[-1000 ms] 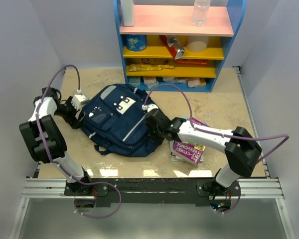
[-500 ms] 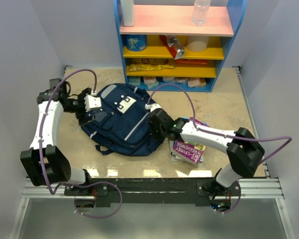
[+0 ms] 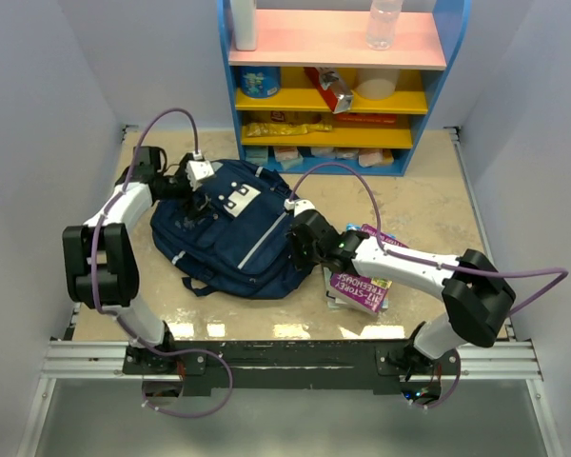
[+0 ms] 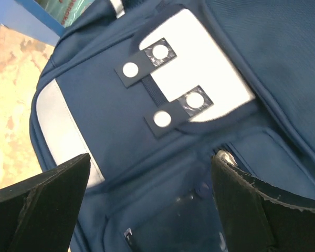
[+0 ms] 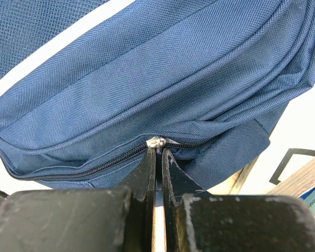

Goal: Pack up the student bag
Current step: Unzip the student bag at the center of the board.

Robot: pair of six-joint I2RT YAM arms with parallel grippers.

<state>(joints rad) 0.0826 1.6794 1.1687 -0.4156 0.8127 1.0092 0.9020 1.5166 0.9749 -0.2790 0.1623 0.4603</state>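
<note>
The student bag [image 3: 228, 238], navy with a white patch [image 3: 236, 197], lies flat on the table left of centre. My left gripper [image 3: 202, 186] hovers over the bag's top end, jaws wide open with nothing between them. In the left wrist view the patch [image 4: 199, 58] and a front pocket lie between and ahead of the open fingers [image 4: 52, 194]. My right gripper [image 3: 298, 249] is at the bag's right side. In the right wrist view it [image 5: 158, 152] is shut on the silver zipper pull [image 5: 157, 143] of a closed zip on the bag [image 5: 147, 68].
A purple book [image 3: 362, 286] lies under my right forearm, right of the bag. A blue shelf unit [image 3: 333, 86] with snacks, tins and a water bottle [image 3: 384, 24] stands at the back. White walls close in the table on both sides.
My left arm swung from the bag's left side up and right to its top end, gripper staying open. The right gripper kept its hold on the zipper pull and shifted slightly right.
</note>
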